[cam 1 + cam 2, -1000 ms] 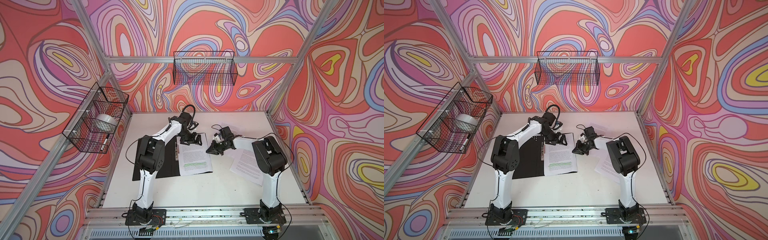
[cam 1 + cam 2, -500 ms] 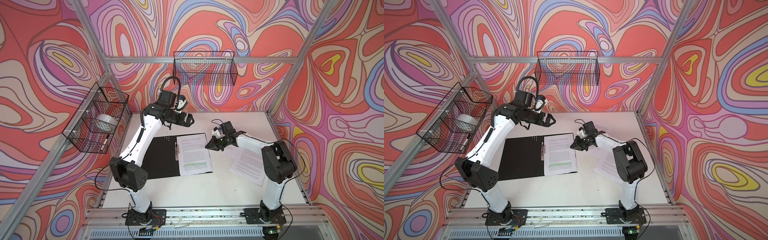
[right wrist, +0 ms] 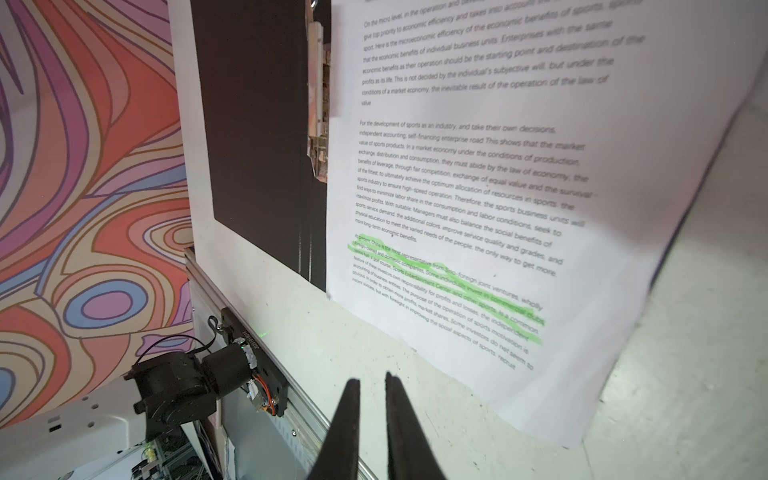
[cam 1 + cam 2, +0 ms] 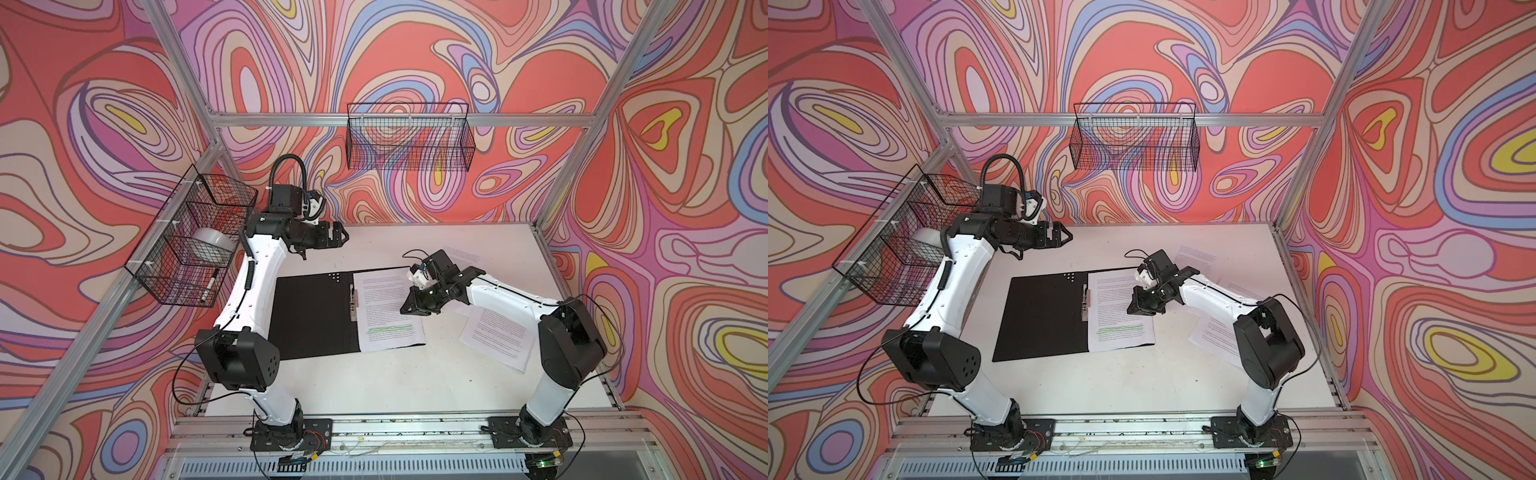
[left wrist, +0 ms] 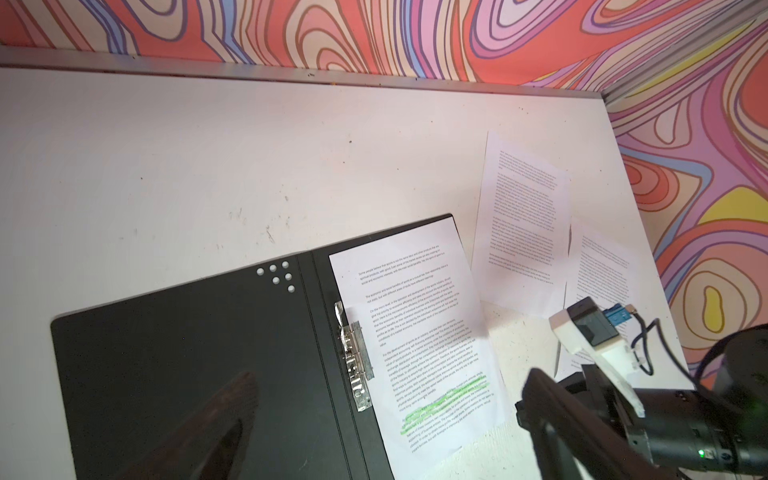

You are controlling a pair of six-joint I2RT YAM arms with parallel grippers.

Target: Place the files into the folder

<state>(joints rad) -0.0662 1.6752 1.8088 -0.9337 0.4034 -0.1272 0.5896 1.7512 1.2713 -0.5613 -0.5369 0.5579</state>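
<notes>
Folder (image 4: 311, 316) open; L pincer (image 4: 343, 237) wide, empty; R pincer (image 3: 370, 377) near-shut, empty.

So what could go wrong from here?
The nearly shut right gripper hovers over the highlighted sheet and could skew it in the folder. The far loose sheet and near loose sheet touch along an edge, so pulling one may drag the other. The open left gripper hangs clear, so nothing pins the folder.
</notes>
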